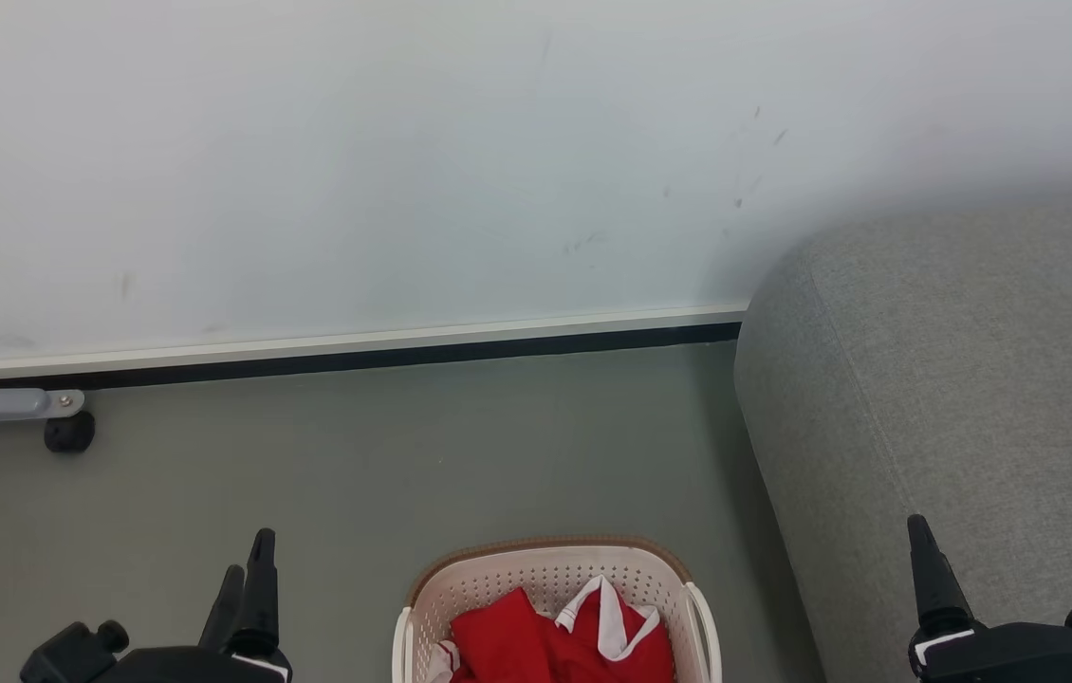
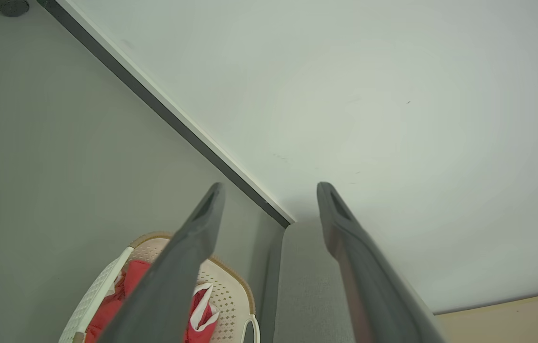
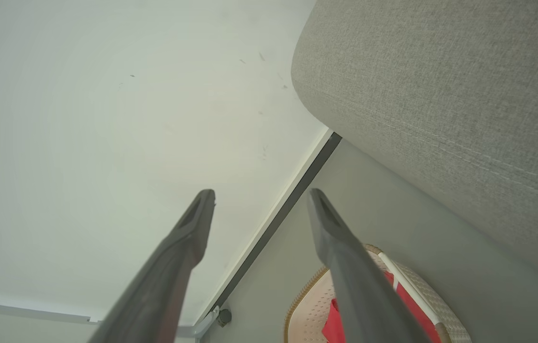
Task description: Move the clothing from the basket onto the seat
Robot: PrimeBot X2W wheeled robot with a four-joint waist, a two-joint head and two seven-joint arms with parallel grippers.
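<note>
The cream perforated basket (image 1: pixel 550 572) with a brown rim stands on the floor at the bottom centre of the head view. Red clothing (image 1: pixel 508 645) with white collar and edging lies bunched inside it. The big grey seat (image 1: pixel 953 379) rises just right of the basket. My left gripper (image 1: pixel 249 555) hovers open to the basket's left, holding nothing. My right gripper (image 1: pixel 925 560) is above the seat's front, on the basket's right. In the left wrist view the open left gripper (image 2: pixel 270 188) frames the basket (image 2: pixel 231 281), clothing (image 2: pixel 107 309) and seat (image 2: pixel 302 286). The right gripper (image 3: pixel 260 193) is open, with the basket (image 3: pixel 307 305), clothing (image 3: pixel 333 324) and seat (image 3: pixel 440 95) beyond.
A white wall (image 1: pixel 403 171) with a dark baseboard (image 1: pixel 403 353) runs behind the grey floor (image 1: pixel 403 455). A grey metal leg with a black caster (image 1: pixel 69 432) sits at the far left by the wall. The seat's rounded corner reaches the wall.
</note>
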